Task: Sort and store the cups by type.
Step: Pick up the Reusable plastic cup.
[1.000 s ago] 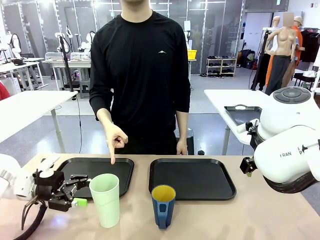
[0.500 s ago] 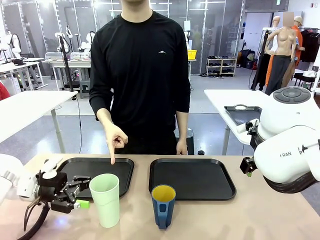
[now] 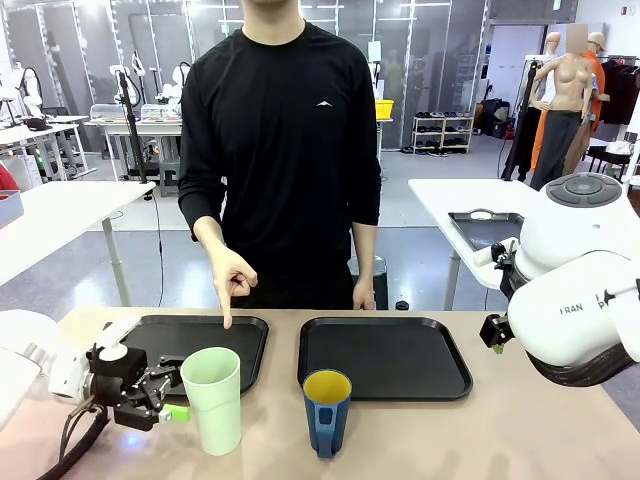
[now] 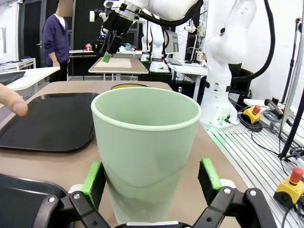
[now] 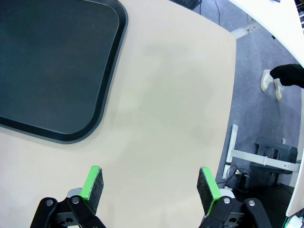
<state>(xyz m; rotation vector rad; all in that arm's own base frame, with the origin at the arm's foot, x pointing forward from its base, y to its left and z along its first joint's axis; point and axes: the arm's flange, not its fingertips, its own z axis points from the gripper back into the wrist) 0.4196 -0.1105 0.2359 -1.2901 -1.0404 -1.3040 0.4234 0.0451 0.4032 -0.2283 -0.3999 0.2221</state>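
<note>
The grey floor (image 3: 450, 160) has a dull shine. A white table (image 3: 60, 215) stands far left. Another white table (image 3: 440, 200) stands far right and bears a dark tray (image 3: 490, 235). Farther back, a low shelf rack (image 3: 443, 132) stands near a yellow bin (image 3: 384, 108). Glass partitions (image 3: 430, 50) line the far wall.

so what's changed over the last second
The left gripper slid toward the tall pale mint-green plain tumbler; its open fingers now flank the cup, not yet closed. Unmoved: the tumbler, the dark blue handled mug with yellow inside, the person's hand pointing at the left black tray, the open right gripper.
</note>
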